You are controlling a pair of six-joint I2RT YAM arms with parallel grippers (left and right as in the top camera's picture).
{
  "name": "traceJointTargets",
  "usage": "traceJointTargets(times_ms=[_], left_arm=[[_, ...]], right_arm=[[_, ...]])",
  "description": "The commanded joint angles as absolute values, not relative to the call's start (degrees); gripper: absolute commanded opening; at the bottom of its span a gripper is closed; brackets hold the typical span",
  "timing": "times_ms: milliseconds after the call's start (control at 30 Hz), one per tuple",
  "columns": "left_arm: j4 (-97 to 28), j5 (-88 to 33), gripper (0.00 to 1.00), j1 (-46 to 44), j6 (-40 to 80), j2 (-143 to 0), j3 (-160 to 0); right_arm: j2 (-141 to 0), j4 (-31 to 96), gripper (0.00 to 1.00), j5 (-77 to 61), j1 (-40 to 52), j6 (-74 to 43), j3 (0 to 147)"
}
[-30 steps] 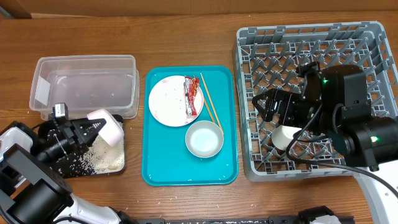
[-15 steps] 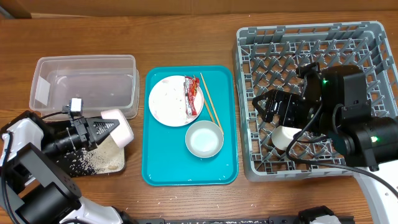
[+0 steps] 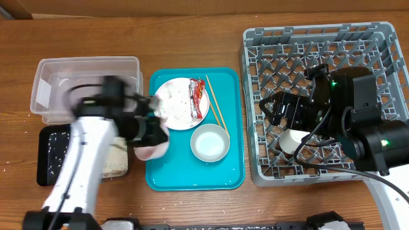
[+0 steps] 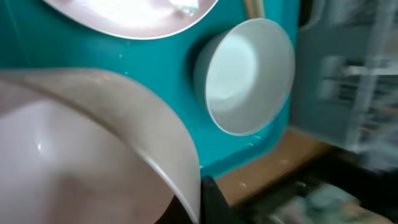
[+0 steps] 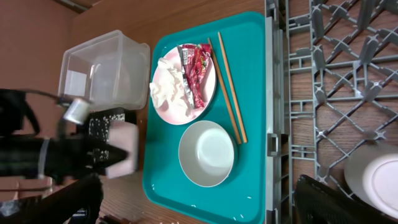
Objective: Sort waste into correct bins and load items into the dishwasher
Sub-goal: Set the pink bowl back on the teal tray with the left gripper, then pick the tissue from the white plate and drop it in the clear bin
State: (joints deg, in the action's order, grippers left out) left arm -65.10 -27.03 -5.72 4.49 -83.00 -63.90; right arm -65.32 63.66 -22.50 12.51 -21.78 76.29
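Observation:
My left gripper [image 3: 153,131] is shut on the pale pink bowl [image 3: 152,148] and holds it tilted over the left edge of the teal tray; the arm is blurred. In the left wrist view the pink bowl [image 4: 81,155] fills the lower left. The white plate [image 3: 171,105] carries the red-and-white wrapper [image 3: 200,99] and tissue [image 5: 166,87]. The chopsticks [image 3: 216,110] and grey-blue bowl [image 3: 209,142] lie on the tray. Rice [image 3: 116,160] lies in the black tray [image 3: 48,163], next to the clear tub [image 3: 86,86]. My right gripper [image 5: 199,202] is open and empty over the dish rack [image 3: 319,57], near the white cup [image 3: 293,140].
The teal serving tray [image 3: 192,176] sits between the bins and the rack, with a few rice grains on its front part [image 5: 205,208]. The rack's upright pegs surround the right arm. Bare wooden table runs along the back.
My left arm has swung fast to the right, carrying the pink bowl from over the black tray to the teal tray's left edge. The right arm has not moved.

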Motion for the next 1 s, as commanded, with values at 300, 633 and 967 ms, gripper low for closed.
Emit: traceJointTargets(times_ms=[300, 633, 967], left_arm=[[-61.76, 1.63, 0.57, -31.55, 35.97, -89.82, -61.41], [-51.83, 1.91, 0.77, -16.38, 19.07, -91.00, -77.23], [-41.25, -0.75, 0.71, -13.78, 16.88, -113.45, -77.32]], right_arm=[[-64.95, 63.55, 1.00, -22.83, 12.80, -21.17, 76.79], [-64.95, 63.55, 1.00, -22.83, 12.80, -21.17, 76.79], [-64.95, 63.57, 1.00, -22.83, 12.80, -21.17, 76.79]])
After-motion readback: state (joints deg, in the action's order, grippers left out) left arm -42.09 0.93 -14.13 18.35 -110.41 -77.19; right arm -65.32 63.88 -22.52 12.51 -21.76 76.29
